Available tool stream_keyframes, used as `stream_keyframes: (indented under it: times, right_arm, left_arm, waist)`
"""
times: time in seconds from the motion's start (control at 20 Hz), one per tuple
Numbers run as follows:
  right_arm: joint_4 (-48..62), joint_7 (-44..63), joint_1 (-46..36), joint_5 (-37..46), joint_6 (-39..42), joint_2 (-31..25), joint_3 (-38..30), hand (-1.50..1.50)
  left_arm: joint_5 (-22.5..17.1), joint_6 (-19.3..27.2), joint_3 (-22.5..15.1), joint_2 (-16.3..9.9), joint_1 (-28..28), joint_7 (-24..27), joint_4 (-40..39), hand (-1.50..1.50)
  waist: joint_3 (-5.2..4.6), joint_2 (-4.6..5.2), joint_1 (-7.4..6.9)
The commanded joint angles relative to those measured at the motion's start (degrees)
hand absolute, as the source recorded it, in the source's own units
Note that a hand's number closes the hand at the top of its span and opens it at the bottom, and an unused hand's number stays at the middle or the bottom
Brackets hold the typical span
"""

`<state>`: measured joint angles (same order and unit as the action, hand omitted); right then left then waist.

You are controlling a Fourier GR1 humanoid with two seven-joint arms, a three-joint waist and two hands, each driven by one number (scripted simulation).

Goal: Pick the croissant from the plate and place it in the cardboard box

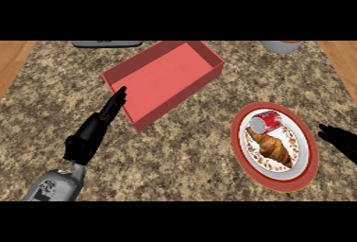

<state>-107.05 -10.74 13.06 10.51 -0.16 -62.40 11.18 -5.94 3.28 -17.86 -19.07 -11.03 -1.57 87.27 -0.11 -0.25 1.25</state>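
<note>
Granite counter [195, 151] holds a croissant [273, 147] on its plate [307, 163]; left hand [94, 130] straight-fingered touching the red box [164, 78], right hand [342, 141] relaxed.

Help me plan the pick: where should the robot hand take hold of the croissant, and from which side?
Grip the croissant across its thick middle, coming from above with the right robot hand. It lies flat and diagonal on the plate, and a can crowds its upper end.

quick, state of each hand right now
Left hand: open, fingers straight, tips at the box wall, holding nothing.
Right hand: open, empty, beside the plate; croissant lies on the plate.
</note>
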Motion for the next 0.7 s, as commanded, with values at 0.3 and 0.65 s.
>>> stream_keyframes:
  times: [0.3, 0.65]
  right_arm:
    - [-0.24, 10.17, -5.15, -0.36, 11.78, 7.20, -0.83, -1.50]
    - [-1.30, 17.92, -9.11, 7.69, 16.01, 16.03, 2.38, -1.50]
  left_arm:
    - [3.43, -1.98, 1.83, 3.68, -1.29, 1.28, -3.59, 0.00]
    - [4.43, -4.24, 3.75, 5.79, -1.92, -2.15, -1.50, 0.00]
  waist:
    - [0.10, 0.29, -1.17]
    - [0.09, 0.24, -1.13]
